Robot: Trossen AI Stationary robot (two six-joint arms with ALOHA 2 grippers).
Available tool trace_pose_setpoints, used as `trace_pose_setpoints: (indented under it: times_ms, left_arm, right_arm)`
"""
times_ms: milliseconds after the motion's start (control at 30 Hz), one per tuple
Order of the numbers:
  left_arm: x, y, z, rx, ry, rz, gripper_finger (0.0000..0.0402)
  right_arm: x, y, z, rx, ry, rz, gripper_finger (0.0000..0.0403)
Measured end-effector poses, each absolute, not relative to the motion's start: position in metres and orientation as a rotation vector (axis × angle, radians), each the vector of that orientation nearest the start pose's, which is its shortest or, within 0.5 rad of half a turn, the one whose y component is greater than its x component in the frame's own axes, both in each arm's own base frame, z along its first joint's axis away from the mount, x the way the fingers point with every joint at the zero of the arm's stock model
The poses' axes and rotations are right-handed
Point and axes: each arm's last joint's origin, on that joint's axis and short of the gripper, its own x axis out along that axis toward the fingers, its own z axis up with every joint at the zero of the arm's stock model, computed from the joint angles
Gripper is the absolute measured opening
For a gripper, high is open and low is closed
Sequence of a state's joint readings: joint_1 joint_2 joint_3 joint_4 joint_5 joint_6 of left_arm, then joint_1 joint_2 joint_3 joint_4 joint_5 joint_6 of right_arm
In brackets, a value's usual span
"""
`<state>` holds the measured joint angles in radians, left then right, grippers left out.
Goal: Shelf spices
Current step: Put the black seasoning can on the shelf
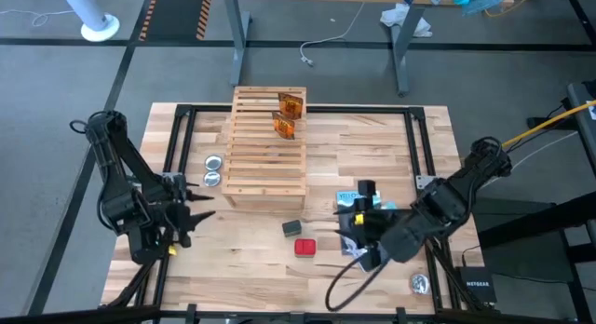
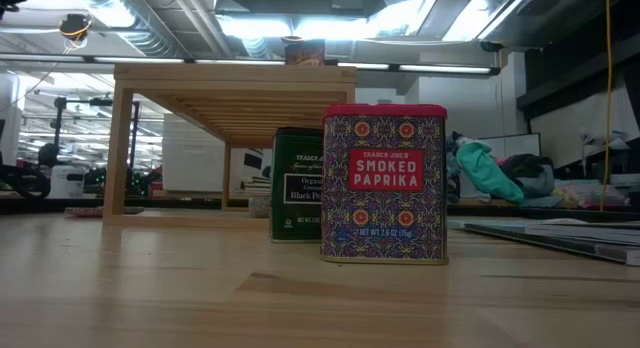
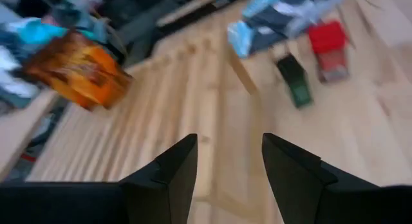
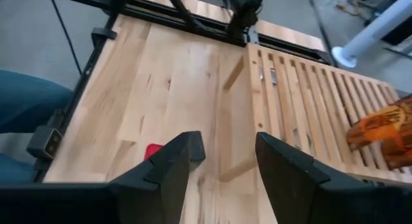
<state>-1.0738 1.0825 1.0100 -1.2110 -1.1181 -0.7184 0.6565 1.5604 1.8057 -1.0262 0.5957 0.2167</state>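
Robotics lab, exposed ceiling ducts [image 2: 110, 13], cluttered desks [image 2: 560, 193]

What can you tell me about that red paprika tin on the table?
The paprika tin is a small upright rectangular box with a red lid, a busy purple-and-red pattern and a red label reading "Smoked Paprika". It looks like metal. It stands on the table, in front of the shelf, not on it, with a dark green tin close beside it but apart. Neither hand touches it.

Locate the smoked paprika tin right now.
High view: the smoked paprika tin stands on the tabletop, near the middle, beside the green pepper tin, off the wooden shelf.
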Motion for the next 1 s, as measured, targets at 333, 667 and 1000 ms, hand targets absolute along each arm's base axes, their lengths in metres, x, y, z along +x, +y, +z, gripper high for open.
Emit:
trace_pose_setpoints:
  times_ms: [333, 667, 1000]
  left_arm:
    - [0.096, -0.124, 0.323, 0.167, 0.408, 0.031, 0.0169]
    - [0.122, -0.147, 0.308, 0.136, 0.273, -0.368, 0.0169]
    - [0.164, -0.112, 0.272, 0.134, 0.249, -0.470, 0.0169]
  right_arm:
    - [0.242, 0.183, 0.421, -0.296, 0.593, -0.072, 0.0182]
    - [0.243, 0.182, 0.421, -0.297, 0.594, -0.080, 0.0182]
    - [0.243, 0.182, 0.421, -0.299, 0.591, -0.087, 0.0182]
